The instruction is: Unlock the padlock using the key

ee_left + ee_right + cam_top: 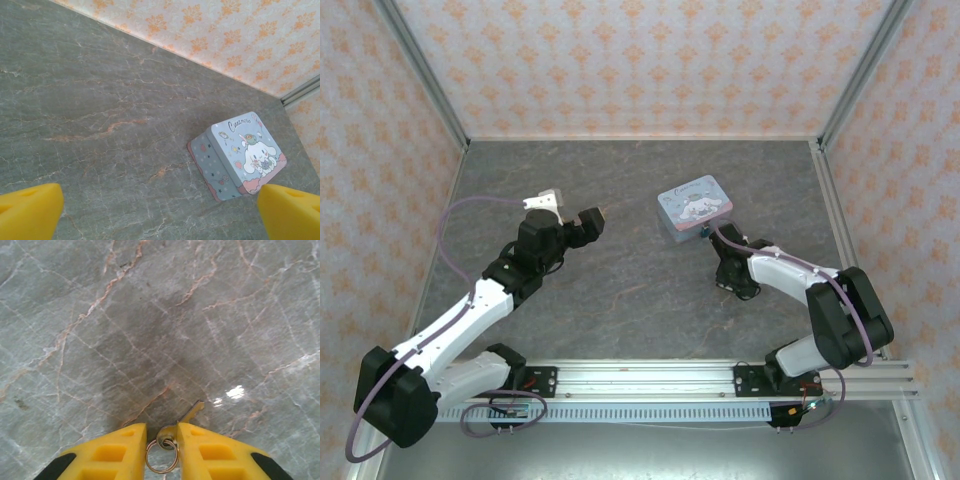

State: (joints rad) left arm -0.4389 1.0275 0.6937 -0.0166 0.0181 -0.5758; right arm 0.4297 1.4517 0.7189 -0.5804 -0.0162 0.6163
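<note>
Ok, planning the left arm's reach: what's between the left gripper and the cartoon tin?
Just bare tabletop between left gripper and tin, per the left wrist view.

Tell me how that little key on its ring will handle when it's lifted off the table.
The key looks like thin, flat metal, so it is probably stiff and very light, and likely to slip between the right gripper's hard-looking fingertips. Its loose ring will probably dangle and swing, and could tilt the key.
</note>
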